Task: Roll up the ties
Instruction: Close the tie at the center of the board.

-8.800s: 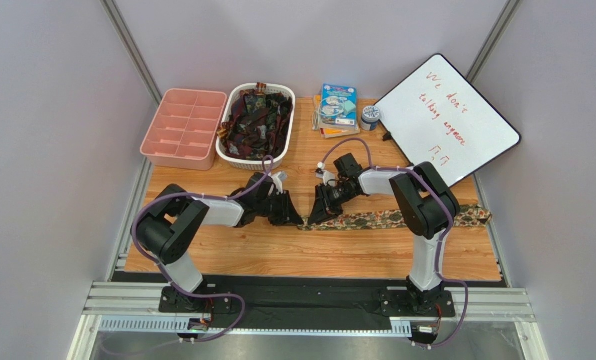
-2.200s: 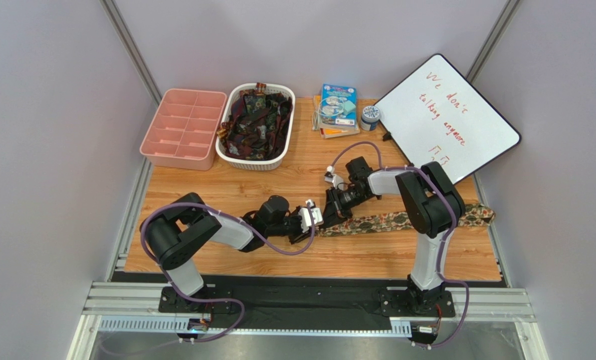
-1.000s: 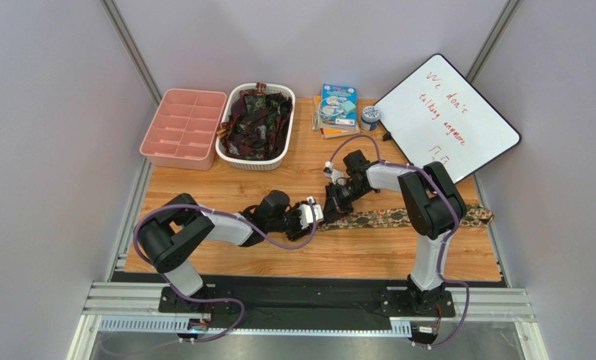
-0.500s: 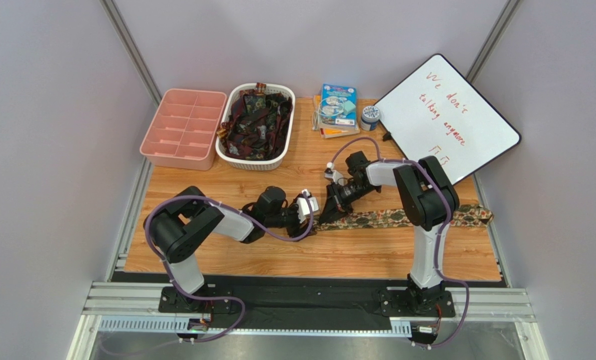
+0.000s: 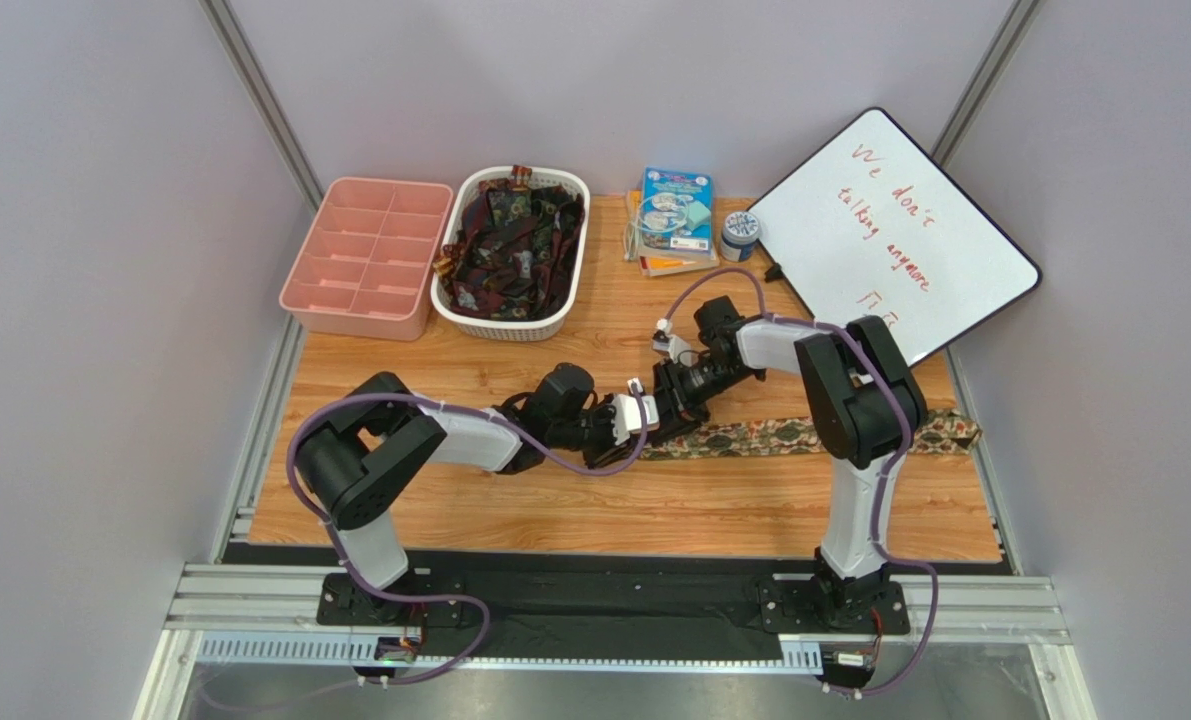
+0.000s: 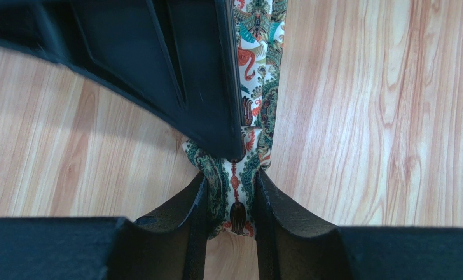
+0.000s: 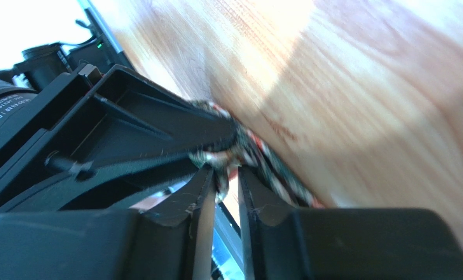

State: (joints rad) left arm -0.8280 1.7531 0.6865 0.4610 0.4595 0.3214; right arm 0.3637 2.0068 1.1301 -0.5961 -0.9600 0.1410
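Note:
An olive and tan patterned tie [image 5: 797, 437] lies flat across the table, running right from the two grippers. My left gripper [image 5: 640, 426] lies low at its left end. In the left wrist view its fingers [image 6: 231, 178] press on both sides of the bunched tie end [image 6: 236, 192], shut on it. My right gripper [image 5: 666, 417] points down at the same spot, one black finger [image 6: 204, 76] resting over the fabric. In the blurred right wrist view its jaws [image 7: 226, 170] stand slightly apart, with the tie [image 7: 263, 154] at their tips. More dark ties [image 5: 514, 240] fill a basket.
The white basket [image 5: 459, 308] and a pink compartment tray [image 5: 364, 258] stand at the back left. Books [image 5: 673, 218], a small roll [image 5: 738, 233] and a tilted whiteboard [image 5: 894, 233] are at the back right.
My left gripper slid right to the tie's end, opened wider, then closed on it. The right jaws stayed slightly parted, and that arm moved a little right.

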